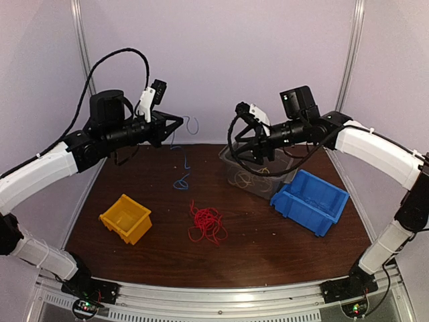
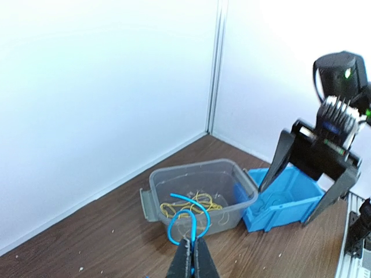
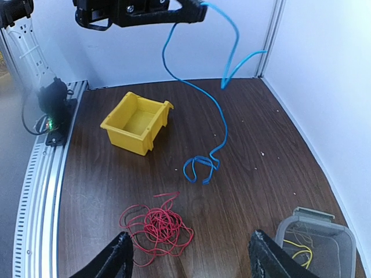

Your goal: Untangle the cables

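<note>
Left gripper [image 2: 192,246]: I am clenching the blue cable [image 3: 223,116], holding it high, apart from the red cables [image 3: 155,227].
Right gripper [image 3: 190,255]: hanging released, empty.

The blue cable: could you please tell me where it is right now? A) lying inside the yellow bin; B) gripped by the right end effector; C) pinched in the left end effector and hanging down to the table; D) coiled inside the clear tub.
C: the left end effector is shut on the blue cable, which hangs from it with its lower loops on the table.
</note>
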Tool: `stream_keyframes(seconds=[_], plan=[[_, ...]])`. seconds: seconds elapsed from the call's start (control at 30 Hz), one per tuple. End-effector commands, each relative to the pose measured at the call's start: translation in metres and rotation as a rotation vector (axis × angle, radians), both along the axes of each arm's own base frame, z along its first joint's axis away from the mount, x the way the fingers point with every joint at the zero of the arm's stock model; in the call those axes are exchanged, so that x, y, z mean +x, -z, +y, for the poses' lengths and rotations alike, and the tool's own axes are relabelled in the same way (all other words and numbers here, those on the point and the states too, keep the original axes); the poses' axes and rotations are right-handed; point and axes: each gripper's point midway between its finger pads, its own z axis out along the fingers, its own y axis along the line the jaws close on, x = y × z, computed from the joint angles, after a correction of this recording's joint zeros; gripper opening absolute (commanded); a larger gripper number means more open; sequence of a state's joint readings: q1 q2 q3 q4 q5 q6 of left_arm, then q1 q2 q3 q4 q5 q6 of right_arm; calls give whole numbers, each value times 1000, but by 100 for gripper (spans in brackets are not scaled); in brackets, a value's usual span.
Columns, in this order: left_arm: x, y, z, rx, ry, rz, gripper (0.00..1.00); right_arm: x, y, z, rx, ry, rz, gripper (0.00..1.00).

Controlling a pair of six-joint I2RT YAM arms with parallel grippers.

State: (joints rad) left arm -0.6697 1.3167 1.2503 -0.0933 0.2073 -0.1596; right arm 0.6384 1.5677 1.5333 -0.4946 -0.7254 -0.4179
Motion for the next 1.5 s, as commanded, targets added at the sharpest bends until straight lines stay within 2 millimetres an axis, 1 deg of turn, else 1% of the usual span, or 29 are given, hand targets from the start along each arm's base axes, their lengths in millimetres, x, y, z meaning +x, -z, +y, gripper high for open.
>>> stream_keyframes(seconds=[0.0,0.07,0.2,0.3,0.37,0.43,0.53,0.6,0.63,0.7,0.73,0.8,0.97,1.07,1.1,1.17,1.23,1.3,1.4,1.47], plan=[[-22,-72,-12,-215,124,-132,0,-4,-3,27,40,-51,16,69],[-27,-83,-15,-245,157,-139,0,1,-5,34,58,-52,17,70],[-35,-102,-20,-292,214,-153,0,12,-1,47,78,-53,33,70],[-49,-112,-25,-334,301,-165,0,13,0,57,112,-80,61,71],[-54,-115,-28,-361,339,-152,0,9,2,65,133,-117,98,71],[-58,-117,-30,-383,368,-132,0,2,4,74,156,-169,140,70],[-59,-115,-30,-398,375,-129,0,-12,0,85,207,-274,216,67],[-57,-114,-28,-398,358,-129,0,-23,-2,89,225,-344,270,63],[-56,-111,-28,-396,349,-126,0,-28,-2,91,231,-371,288,59],[-56,-109,-27,-393,345,-123,0,-33,-6,91,250,-393,296,52],[-56,-108,-27,-392,345,-123,0,-34,-9,90,260,-395,301,50],[-57,-107,-27,-394,347,-121,0,-33,-9,91,271,-383,311,46],[-58,-111,-26,-417,355,-126,0,-23,-9,96,290,-328,350,45],[-59,-115,-26,-424,356,-130,0,-16,-5,99,288,-297,357,39],[-59,-115,-26,-425,356,-130,0,-13,-4,99,285,-282,354,37],[-58,-116,-26,-427,351,-130,0,-10,-1,98,270,-269,337,36],[-57,-116,-25,-434,344,-125,0,-8,2,94,229,-233,290,35],[-56,-114,-27,-433,346,-118,0,-6,-1,85,199,-187,224,34],[-48,-110,-26,-432,311,-105,0,-14,-1,68,137,-161,142,37],[-42,-107,-25,-431,281,-94,0,-18,3,55,97,-128,100,38]])
